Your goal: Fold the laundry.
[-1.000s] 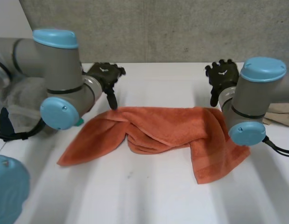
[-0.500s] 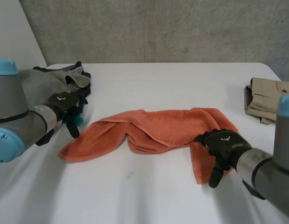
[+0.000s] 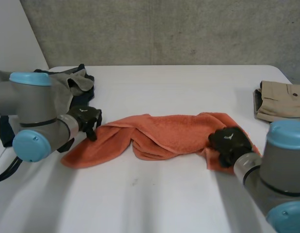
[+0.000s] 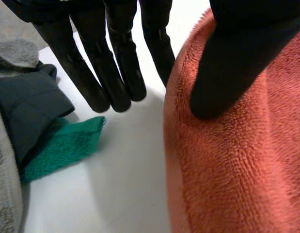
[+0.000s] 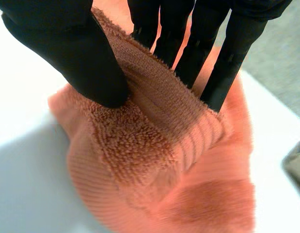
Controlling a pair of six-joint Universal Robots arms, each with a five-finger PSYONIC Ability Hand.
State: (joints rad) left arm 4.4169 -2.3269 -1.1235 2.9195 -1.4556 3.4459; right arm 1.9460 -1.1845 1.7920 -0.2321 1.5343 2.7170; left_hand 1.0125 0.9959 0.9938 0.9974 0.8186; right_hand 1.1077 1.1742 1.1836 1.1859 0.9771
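Note:
An orange towel [image 3: 164,133] lies crumpled in a long band across the middle of the white table [image 3: 164,204]. My left hand [image 3: 84,118] is at the towel's left end. In the left wrist view its fingers [image 4: 116,73] are straight, tips on the table just beside the towel's edge [image 4: 237,170], while the thumb [image 4: 237,63] presses down on the cloth. My right hand [image 3: 227,141] sits on the towel's right end. In the right wrist view a raised ridge of towel [image 5: 154,160] is pinched between the thumb [image 5: 72,53] and the fingers [image 5: 222,58].
A heap of grey and dark clothes [image 3: 67,80] lies at the back left, close behind my left hand, with a green cloth [image 4: 62,145] and a dark one [image 4: 28,107] at its fingertips. Folded beige trousers [image 3: 278,99] rest at the right edge.
My left hand moved down onto the towel's left end. My right hand moved down onto the right end and closed, bunching the corner that lay toward the front.

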